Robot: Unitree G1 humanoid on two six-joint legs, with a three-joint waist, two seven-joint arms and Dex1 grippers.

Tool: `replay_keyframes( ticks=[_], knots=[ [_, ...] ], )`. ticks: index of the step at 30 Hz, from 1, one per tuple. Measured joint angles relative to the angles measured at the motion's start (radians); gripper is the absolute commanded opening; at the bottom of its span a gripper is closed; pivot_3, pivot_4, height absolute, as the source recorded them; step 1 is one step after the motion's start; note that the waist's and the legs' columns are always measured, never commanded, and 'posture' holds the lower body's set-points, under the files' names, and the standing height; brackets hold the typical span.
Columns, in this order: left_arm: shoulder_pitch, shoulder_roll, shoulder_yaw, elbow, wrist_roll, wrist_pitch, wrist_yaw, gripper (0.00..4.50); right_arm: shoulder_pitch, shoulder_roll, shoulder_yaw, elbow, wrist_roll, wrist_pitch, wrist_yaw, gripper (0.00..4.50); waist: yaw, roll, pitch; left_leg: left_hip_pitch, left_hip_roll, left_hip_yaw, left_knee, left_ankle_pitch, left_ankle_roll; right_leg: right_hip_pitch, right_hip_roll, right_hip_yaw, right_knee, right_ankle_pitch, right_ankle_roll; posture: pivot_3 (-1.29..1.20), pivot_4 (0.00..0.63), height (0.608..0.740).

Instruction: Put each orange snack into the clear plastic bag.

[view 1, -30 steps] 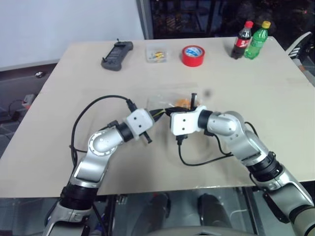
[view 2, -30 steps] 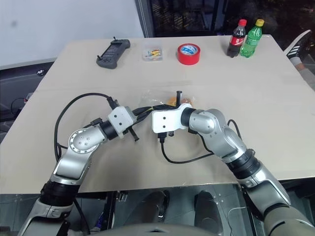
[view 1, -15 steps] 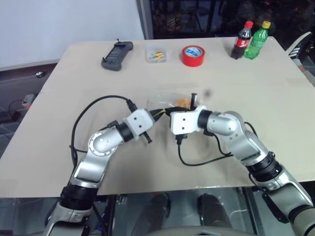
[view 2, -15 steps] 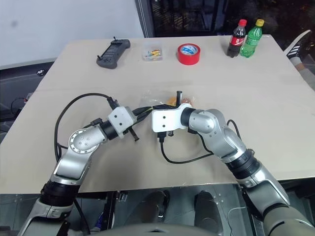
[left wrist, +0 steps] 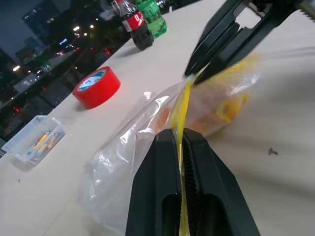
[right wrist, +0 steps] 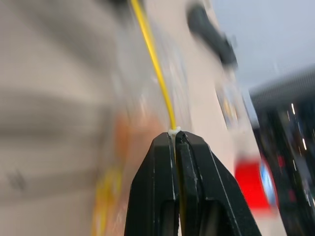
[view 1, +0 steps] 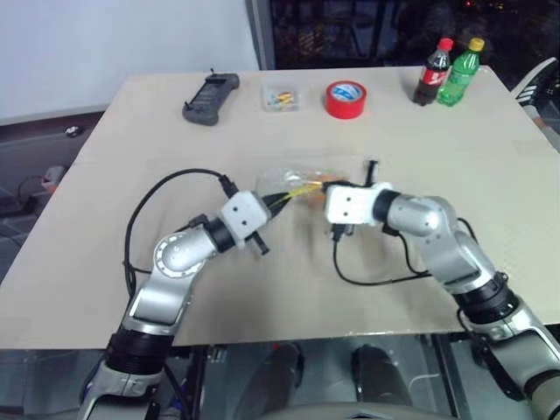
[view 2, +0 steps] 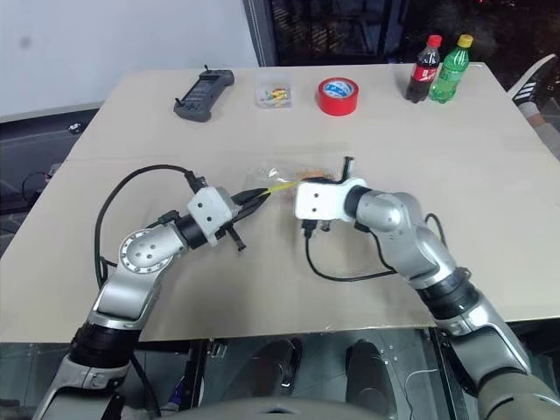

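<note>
Both grippers pinch the clear plastic bag's [left wrist: 147, 147] yellow seal strip [left wrist: 183, 105]: left gripper [left wrist: 180, 140], right gripper [right wrist: 174, 137]. The left wrist view reveals orange snacks [left wrist: 206, 110] inside.

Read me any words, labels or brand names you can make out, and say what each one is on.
None reads clearly.
Cola bottle: white script on the red label, blurred.
Green bottle: label too small.
Red tape roll: blue-white mark inside, illegible.
Clear bag: yellow print, blurred.
Black handset: no text visible.
</note>
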State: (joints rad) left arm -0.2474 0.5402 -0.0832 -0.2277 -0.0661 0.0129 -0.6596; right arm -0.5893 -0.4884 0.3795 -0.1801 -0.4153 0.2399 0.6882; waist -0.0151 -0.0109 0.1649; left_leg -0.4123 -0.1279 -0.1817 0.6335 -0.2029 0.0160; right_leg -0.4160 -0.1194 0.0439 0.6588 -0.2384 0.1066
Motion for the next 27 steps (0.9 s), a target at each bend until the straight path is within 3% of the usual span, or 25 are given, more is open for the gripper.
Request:
replay_keyframes(
  ticks=[8,14,22,27],
  knots=[
    [-0.044,-0.024,0.003,0.013,-0.036,0.019,0.006,0.00,0.054,-0.106,-0.090,-0.011,-0.017,0.077,-0.041,0.03,0.001,0.000,0.000,0.000,0.000,0.000,0.000,-0.002,0.003,0.000,0.000,0.000,0.000,0.000,0.000,0.00,0.150,0.740],
    [-0.161,-0.075,-0.003,0.172,-0.034,0.008,0.028,0.00,-0.019,-0.117,-0.101,0.072,-0.020,0.080,-0.088,0.03,0.000,0.000,0.000,0.000,0.000,0.001,0.000,0.000,0.000,0.000,-0.001,0.000,0.000,0.000,0.000,0.00,0.150,0.740],
    [-0.521,-0.128,-0.007,0.528,0.003,-0.115,0.055,0.00,-0.235,-0.169,-0.108,0.296,-0.018,-0.048,-0.176,0.03,0.001,-0.001,0.001,-0.003,-0.002,0.001,0.000,0.001,-0.001,-0.001,-0.002,-0.003,-0.003,0.000,0.000,0.00,0.150,0.740],
    [-0.507,-0.122,-0.029,0.542,0.012,-0.205,0.013,0.00,-0.130,-0.253,-0.166,0.177,0.033,-0.090,-0.147,0.03,-0.006,-0.001,0.000,-0.004,-0.002,0.001,-0.004,-0.001,0.001,-0.001,-0.003,-0.001,-0.012,0.000,0.000,0.00,0.150,0.740]
  ],
)
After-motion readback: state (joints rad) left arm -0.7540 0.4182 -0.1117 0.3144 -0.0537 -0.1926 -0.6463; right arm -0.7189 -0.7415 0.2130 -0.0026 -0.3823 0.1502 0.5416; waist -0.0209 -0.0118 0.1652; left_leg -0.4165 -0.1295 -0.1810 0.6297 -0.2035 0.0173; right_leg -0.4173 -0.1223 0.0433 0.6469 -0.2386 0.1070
